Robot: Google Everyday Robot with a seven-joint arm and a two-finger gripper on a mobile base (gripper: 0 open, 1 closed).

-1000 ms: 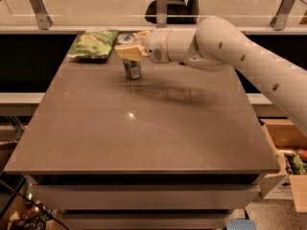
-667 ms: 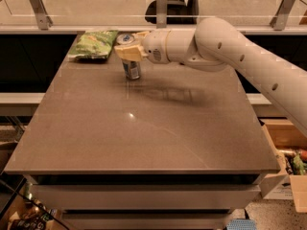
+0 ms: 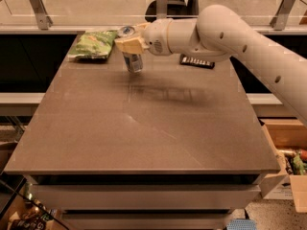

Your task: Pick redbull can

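Observation:
The redbull can (image 3: 133,62), slim and silver-blue with a silver top, is at the back left of the brown table (image 3: 144,128). It leans a little, and its top shows just above the fingers. My gripper (image 3: 129,44), with cream-coloured fingers, comes in from the right on the white arm (image 3: 230,32). It is shut around the can's upper half. The can's lower half hangs below the fingers, at or just above the table top.
A green snack bag (image 3: 93,43) lies at the back left corner, just left of the can. A flat black object (image 3: 196,61) lies behind the arm. A glass railing (image 3: 96,4) runs behind the table. A cardboard box (image 3: 288,143) stands on the floor to the right.
The can now sits slightly higher in view and leans a little, with the gripper still around it. The arm has barely moved.

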